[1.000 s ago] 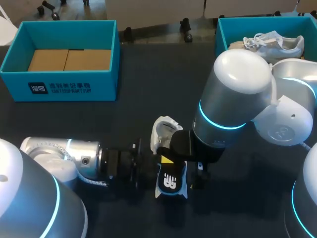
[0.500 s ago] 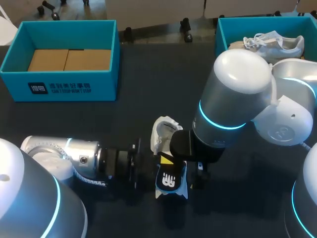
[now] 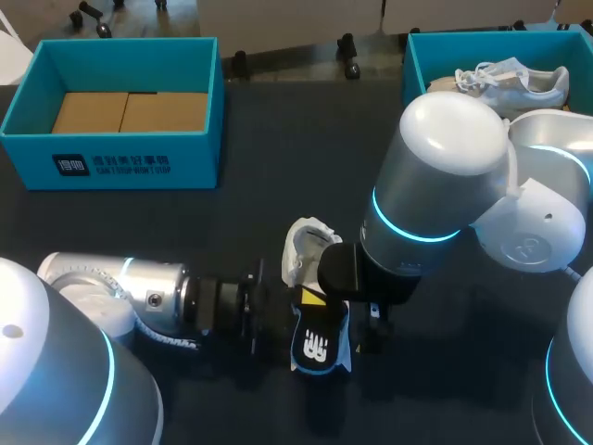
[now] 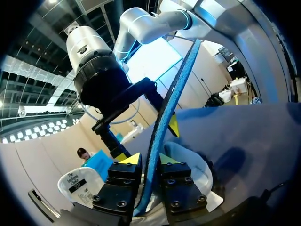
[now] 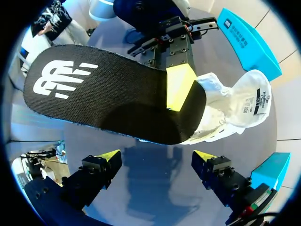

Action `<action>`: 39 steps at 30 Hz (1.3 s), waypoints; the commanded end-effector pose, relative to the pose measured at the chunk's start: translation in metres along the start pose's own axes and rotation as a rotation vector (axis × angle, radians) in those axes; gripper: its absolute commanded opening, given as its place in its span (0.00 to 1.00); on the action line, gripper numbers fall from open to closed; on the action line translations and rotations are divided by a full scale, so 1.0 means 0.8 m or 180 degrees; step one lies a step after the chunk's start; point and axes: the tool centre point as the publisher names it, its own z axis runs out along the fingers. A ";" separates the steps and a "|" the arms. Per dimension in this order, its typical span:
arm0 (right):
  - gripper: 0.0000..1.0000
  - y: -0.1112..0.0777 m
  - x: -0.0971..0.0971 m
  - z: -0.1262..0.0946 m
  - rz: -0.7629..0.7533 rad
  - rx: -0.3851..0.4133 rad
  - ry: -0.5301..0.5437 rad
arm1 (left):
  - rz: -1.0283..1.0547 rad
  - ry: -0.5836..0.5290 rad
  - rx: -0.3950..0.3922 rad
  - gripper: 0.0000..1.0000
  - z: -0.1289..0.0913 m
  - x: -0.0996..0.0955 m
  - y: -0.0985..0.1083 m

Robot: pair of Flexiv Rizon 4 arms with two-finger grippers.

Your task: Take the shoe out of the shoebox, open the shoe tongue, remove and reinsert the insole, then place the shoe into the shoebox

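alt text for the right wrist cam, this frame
A black insole with a white logo, clamped at one end by the left gripper, spans the view ahead of the right gripper, whose fingers stand wide open and touch nothing. A white shoe lies on the dark table at the insole's clamped end.

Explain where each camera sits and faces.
Head view: fixed above and behind, facing down on the table; left arm and right arm show.
Left wrist view: on the left arm, facing along its jaws, shut on the insole, toward the right arm.
Right wrist view: on the right arm, facing past its open jaws onto the insole.
Shared: both wrist views show insole and white shoe.
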 end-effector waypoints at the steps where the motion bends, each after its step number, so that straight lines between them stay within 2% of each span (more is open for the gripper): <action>1: 1.00 0.001 0.000 0.003 0.0002 -0.0001 0.0000 | 0.0021 -0.0002 -0.0018 0.22 -0.002 -0.001 -0.011; 7: 1.00 0.001 0.000 0.003 0.0002 -0.0001 0.0000 | 0.0106 0.0021 -0.0079 0.22 -0.001 -0.003 -0.020; 12: 1.00 0.001 0.000 0.003 0.0002 -0.0001 0.0000 | 0.0122 0.0061 -0.0113 0.12 0.001 -0.004 -0.024; 18: 1.00 0.001 0.000 0.003 0.0002 -0.0001 0.0000 | 0.0135 0.0153 -0.0175 0.09 0.002 -0.001 -0.027; 20: 1.00 0.001 0.000 0.003 0.0002 -0.0001 0.0000 | 0.0154 0.0173 -0.0222 0.00 0.004 -0.001 -0.027; 27: 1.00 0.001 0.000 0.003 0.0002 -0.0001 0.0000 | 0.0222 0.0197 -0.0302 0.00 0.006 0.001 -0.022; 39: 1.00 0.001 0.000 0.003 0.0002 -0.0001 0.0000 | 0.0360 0.0184 -0.0225 0.00 0.003 0.003 -0.004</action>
